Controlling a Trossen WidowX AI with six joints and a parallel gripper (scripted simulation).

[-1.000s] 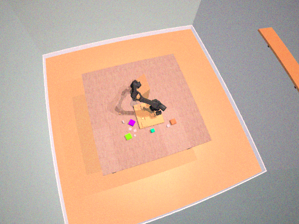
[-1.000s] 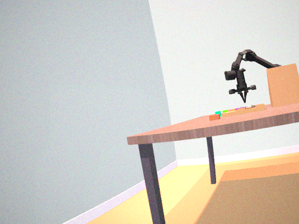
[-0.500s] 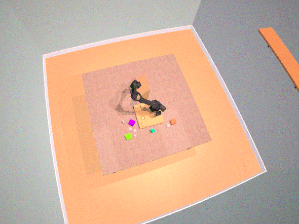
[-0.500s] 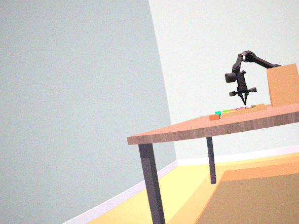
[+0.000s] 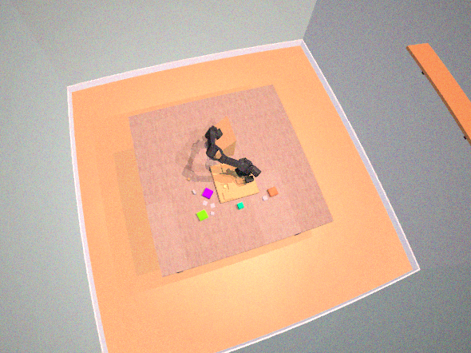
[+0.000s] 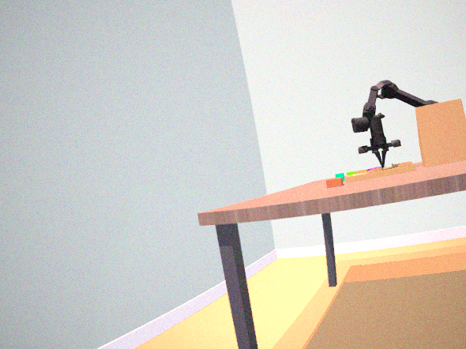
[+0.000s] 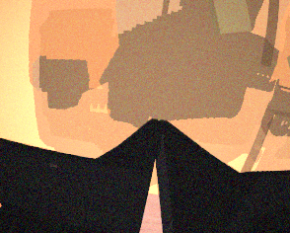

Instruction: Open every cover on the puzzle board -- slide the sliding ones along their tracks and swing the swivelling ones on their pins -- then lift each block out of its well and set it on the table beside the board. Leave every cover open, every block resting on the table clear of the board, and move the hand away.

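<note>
The puzzle board (image 5: 239,196) (image 6: 395,173) lies flat on the table under the arm. My gripper (image 6: 382,167) (image 7: 158,127) is shut and empty, pointing down with its tips at or just above the board's top. Shadow and the hand hide much of the board, so I cannot tell how each cover stands. An olive-tinted square patch (image 7: 233,17) shows in shadow in the wrist view; I cannot tell whether it is a block. Beside the board lie a purple block (image 5: 207,193), a lime block (image 5: 202,215) (image 6: 351,173), a teal block (image 5: 240,205) (image 6: 340,176) and an orange block (image 5: 272,192) (image 6: 334,183).
Several small white pieces lie near the purple and lime blocks, one of them (image 5: 204,203) between those two. Another white piece (image 5: 265,198) lies beside the orange block. A tall tan box (image 5: 225,132) (image 6: 440,134) stands near the arm's base.
</note>
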